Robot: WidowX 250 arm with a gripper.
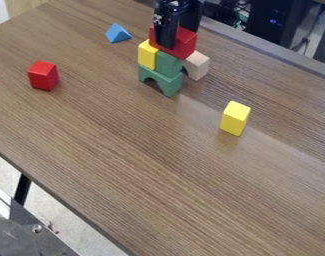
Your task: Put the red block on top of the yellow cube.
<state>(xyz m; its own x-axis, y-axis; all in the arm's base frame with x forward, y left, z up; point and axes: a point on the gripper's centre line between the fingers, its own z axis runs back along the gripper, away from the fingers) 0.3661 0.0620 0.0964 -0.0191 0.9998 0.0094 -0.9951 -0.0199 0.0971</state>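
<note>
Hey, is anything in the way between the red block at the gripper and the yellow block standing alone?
Yes, partly: the beige block sits beside the green blocks, roughly on the line from the red block to the lone yellow block. Past it, nothing visible stands in the way.

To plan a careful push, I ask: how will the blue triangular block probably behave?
The blue triangular block would probably slide rather than roll, because its visible faces are flat. If picked up, its sloping sides might slip from a grip.

The wood-grain table (124,165) looks faintly glossy, the raised red block (185,44) smooth.
</note>
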